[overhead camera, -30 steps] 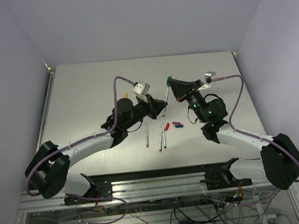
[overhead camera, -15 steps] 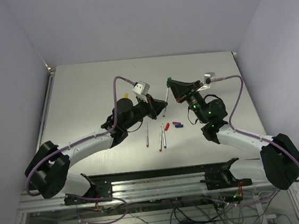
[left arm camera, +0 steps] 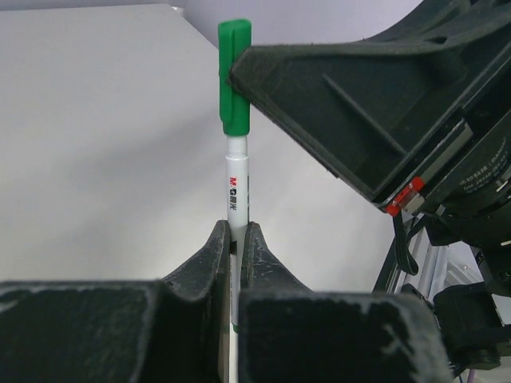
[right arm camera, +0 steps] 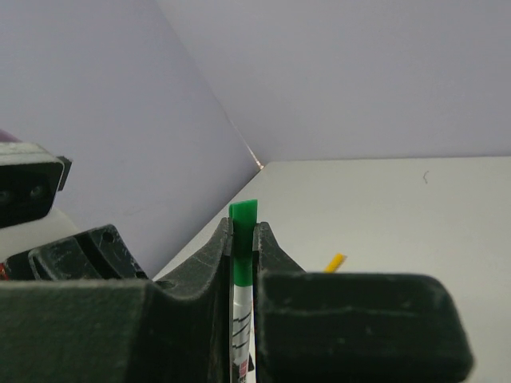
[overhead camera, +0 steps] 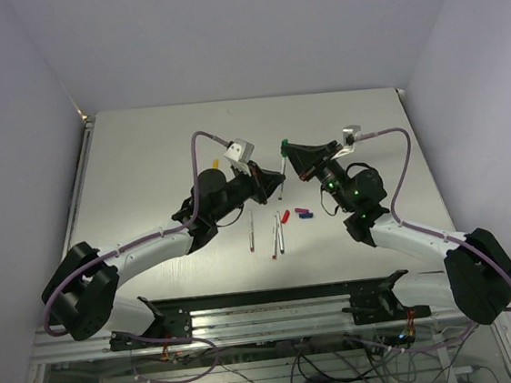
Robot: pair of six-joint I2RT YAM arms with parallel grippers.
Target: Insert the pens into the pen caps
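Your left gripper (left arm camera: 236,237) pinched the thin silvery-white pen barrel (left arm camera: 238,185); just beyond it, your right gripper (right arm camera: 243,233) clamped the short green plastic cap (left arm camera: 235,80) (seated over the barrel's end).

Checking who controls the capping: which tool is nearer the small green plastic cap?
Right. The right tool is clamped on the green plastic cap itself. The left tool grips the silvery-white pen barrel further down, off the cap.

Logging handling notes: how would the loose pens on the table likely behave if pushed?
The loose pens look thin and round, so they probably roll. Their straight barrels suggest stiffness. Slim, so likely light.
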